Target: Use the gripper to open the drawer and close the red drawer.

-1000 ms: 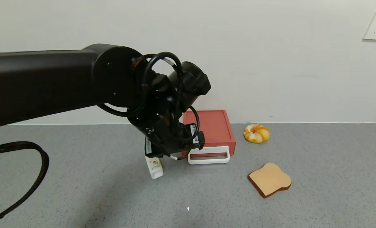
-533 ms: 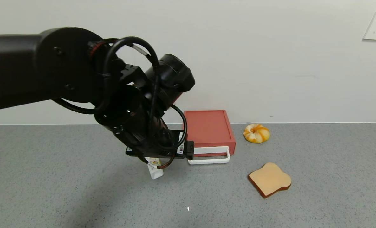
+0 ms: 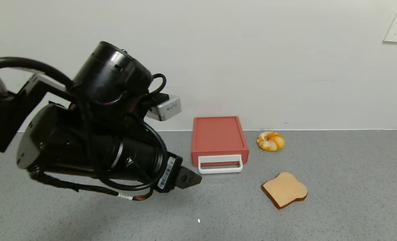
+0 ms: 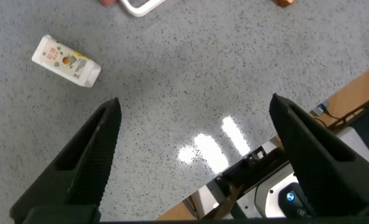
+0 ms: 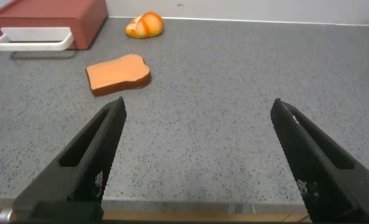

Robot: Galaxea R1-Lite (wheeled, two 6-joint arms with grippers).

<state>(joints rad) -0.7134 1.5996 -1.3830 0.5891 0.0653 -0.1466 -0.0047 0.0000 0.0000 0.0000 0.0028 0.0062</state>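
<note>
Left gripper (image 3: 188, 179) raised above the grey table (image 3: 335, 214), angled downward, tip toward the closed red drawer (image 3: 219, 137), fingers (image 4: 91, 162) spread wide, empty, right gripper (image 5: 196, 155) parked low, wide open

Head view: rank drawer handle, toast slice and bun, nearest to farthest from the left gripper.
From the left gripper, high above the counter, left of the drawer:
1. White drawer handle, just to its right, at the front of the red drawer.
2. Toast slice, farther right, nearer the robot.
3. Bun, right of the drawer, by the wall.
</note>
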